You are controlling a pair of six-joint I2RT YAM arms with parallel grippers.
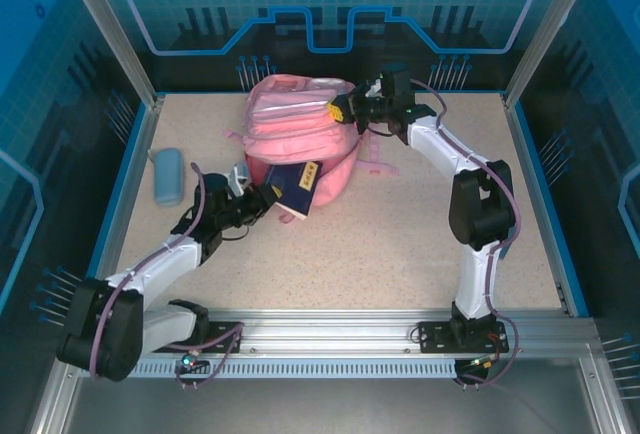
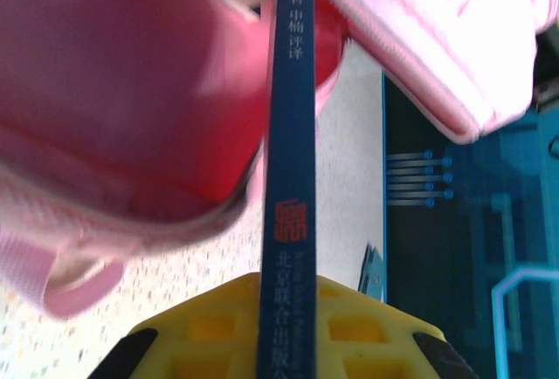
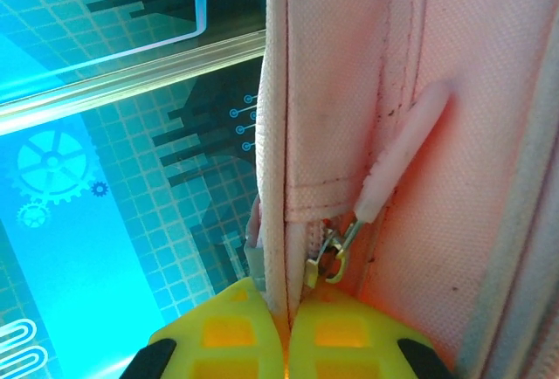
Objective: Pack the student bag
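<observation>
**Soft student bag (image 1: 300, 134) held open for a stiff book (image 1: 298, 189)**

The pink student bag lies at the far middle of the tabletop (image 1: 400, 244), its mouth facing the arms. It looks limp and light, so it will likely sag or slide unless held at a stitched edge. The right tool (image 3: 286, 327) does that, pressed together on the seam beside the zipper pull (image 3: 336, 252).

The dark blue book is rigid and leans partway into the opening. The left tool (image 2: 286, 309) pinches it across the spine, a firm place to push from.

A light-blue pencil case (image 1: 168, 174) lies well apart, at the left.
</observation>
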